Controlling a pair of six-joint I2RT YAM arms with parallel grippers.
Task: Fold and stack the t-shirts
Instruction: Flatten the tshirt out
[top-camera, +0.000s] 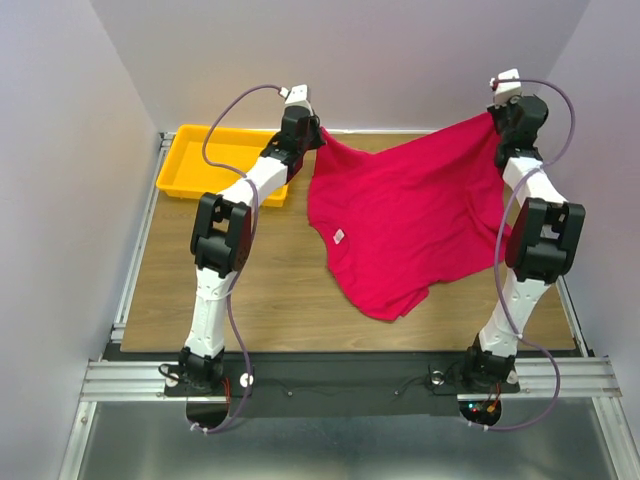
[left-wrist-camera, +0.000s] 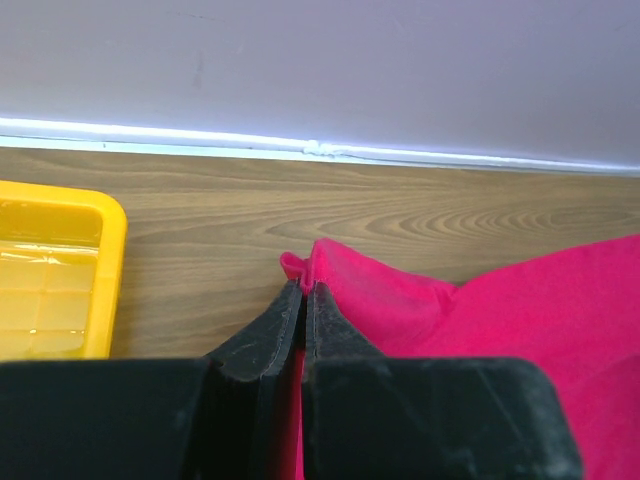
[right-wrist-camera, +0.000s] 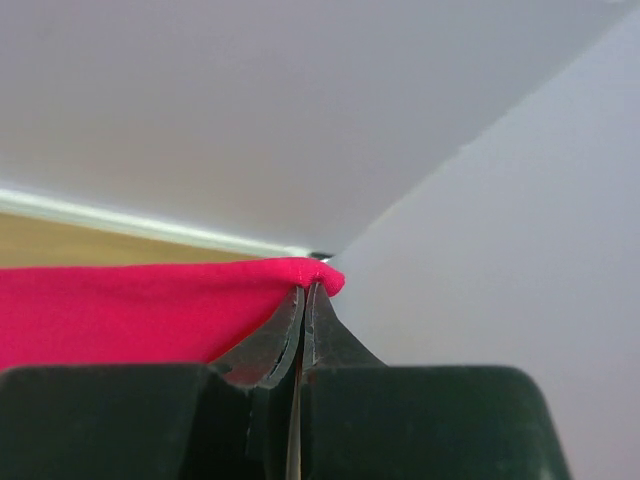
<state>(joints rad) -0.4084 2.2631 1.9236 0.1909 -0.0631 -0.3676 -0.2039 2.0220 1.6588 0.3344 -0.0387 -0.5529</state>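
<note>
Crimson-pink t-shirt (top-camera: 410, 225), spread & lifted by 2 corners

From above, my own wrists hide the tips of my left tool (left-wrist-camera: 303, 290) and right tool (right-wrist-camera: 304, 290) at the shirt (top-camera: 410, 215). Its label (top-camera: 339, 236) is too small to read. My left wrist view cuts the tray (left-wrist-camera: 60, 270) off at the left edge and the shirt at the right. In my right wrist view the shirt hides most of the bench (right-wrist-camera: 60, 245) and runs off the left edge.

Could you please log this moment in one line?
left gripper: shut on t-shirt | right gripper: shut on t-shirt | t-shirt: spread between both, trailing onto table
</note>
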